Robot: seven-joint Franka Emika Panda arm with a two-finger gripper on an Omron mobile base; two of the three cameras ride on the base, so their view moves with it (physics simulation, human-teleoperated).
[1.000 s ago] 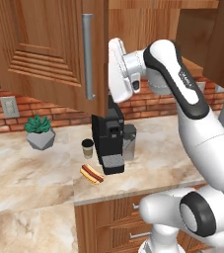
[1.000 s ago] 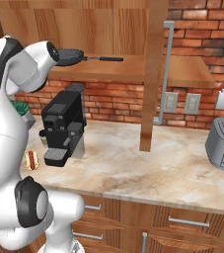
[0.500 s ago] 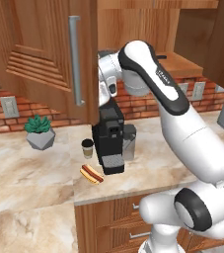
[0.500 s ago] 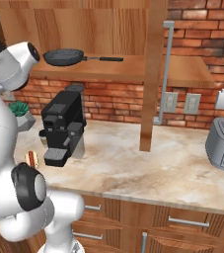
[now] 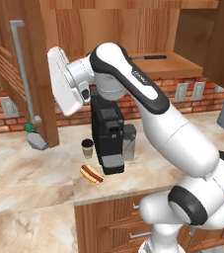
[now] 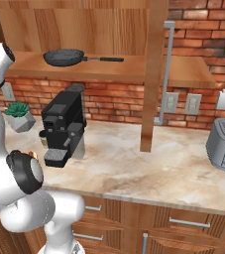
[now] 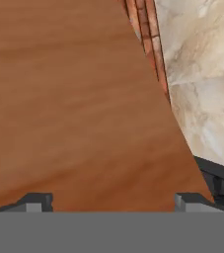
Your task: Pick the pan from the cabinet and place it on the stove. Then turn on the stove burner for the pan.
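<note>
1. Pan (image 6: 63, 57) sits on the open cabinet (image 6: 134, 69) shelf, handle pointing to 3 o'clock in the right base view, above the coffee machine (image 6: 62, 128).
2. Gripper (image 7: 113, 201) jaws spread wide, nothing between them; hand view faces plain wood at close range.
3. Step in hand: pushing the cabinet door wider open. Best to swing the door clear before going to the pan.
4. Grip the thin handle squarely; watch the door (image 5: 32, 74) edge at 9 o'clock.

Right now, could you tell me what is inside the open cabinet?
The pan lies on the cabinet shelf, handle pointing right. The door edge hides a strip of the shelf.
</note>
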